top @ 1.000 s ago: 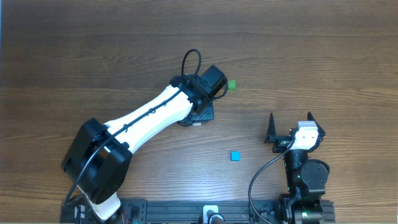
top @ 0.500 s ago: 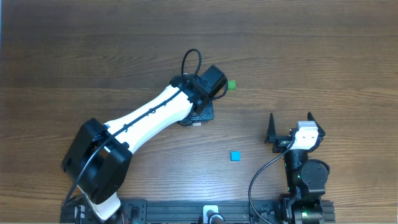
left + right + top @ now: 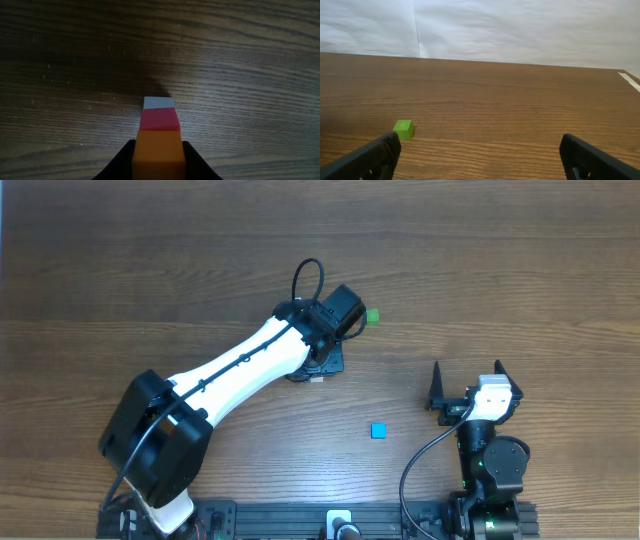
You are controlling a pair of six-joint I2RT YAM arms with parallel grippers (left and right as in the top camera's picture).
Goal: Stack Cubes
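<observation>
Orange cube [image 3: 156, 150] sits pinched between the left gripper's [image 3: 157, 147] fingers, which are closed on its sides, squarely in line over the red cube [image 3: 160, 120] and grey cube [image 3: 159, 102] directly beneath, so a straight release looks right.

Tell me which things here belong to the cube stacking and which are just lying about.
Job: orange cube, red cube, grey cube, green cube, blue cube.
Not the job: wooden table, white backdrop.
</observation>
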